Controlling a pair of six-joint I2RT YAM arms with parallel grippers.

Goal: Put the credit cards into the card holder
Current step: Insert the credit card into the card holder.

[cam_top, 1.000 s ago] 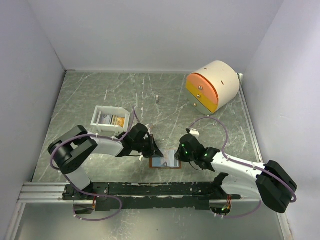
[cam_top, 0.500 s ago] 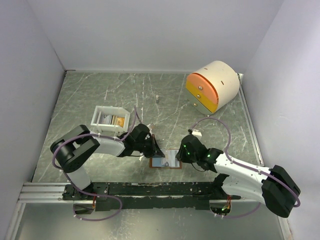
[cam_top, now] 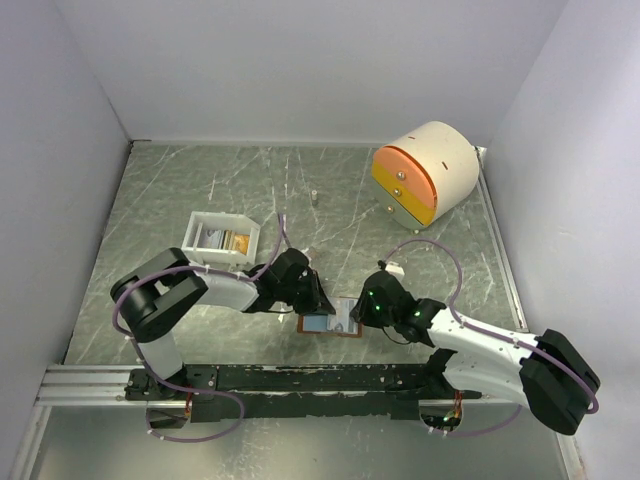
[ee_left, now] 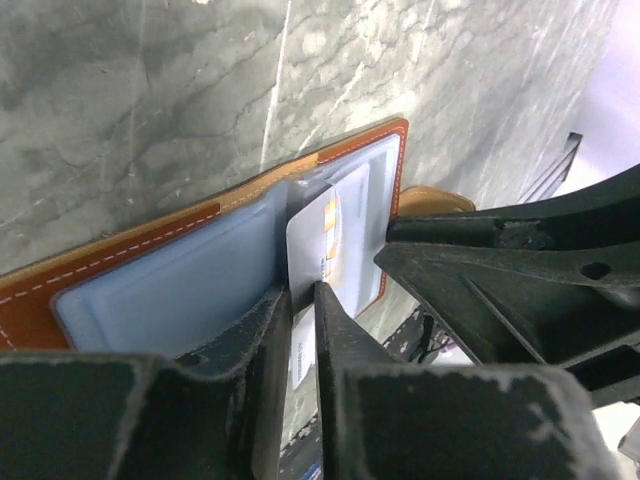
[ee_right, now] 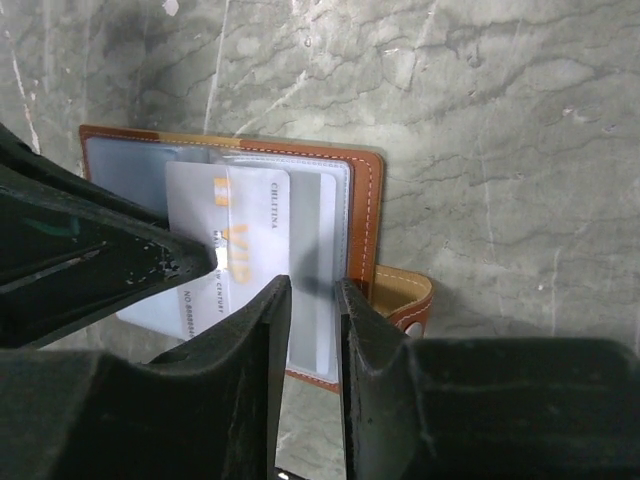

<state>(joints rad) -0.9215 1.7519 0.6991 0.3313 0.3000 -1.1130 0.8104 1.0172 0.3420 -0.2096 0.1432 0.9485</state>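
Note:
The brown card holder (cam_top: 345,331) lies open on the table between my arms, pale blue-grey pockets up; it also shows in the left wrist view (ee_left: 150,285) and the right wrist view (ee_right: 368,200). My left gripper (cam_top: 317,300) (ee_left: 303,292) is opening around a silver-white credit card (ee_left: 330,235) with orange lettering. The card's far end sits in the right-hand pocket, as the right wrist view (ee_right: 215,245) shows. My right gripper (cam_top: 362,308) (ee_right: 312,285) is down on that pocket's edge, its jaws nearly closed with a pocket leaf between them.
A small white tray (cam_top: 193,232) holding more cards stands at the back left. The cream-and-orange drawer unit (cam_top: 425,172) is at the back right. A small white peg (cam_top: 313,197) stands mid-table. Walls close in on three sides.
My left gripper has moved right and a little nearer with the card, onto the card holder. My right gripper has shifted slightly nearer; the card holder has stayed put.

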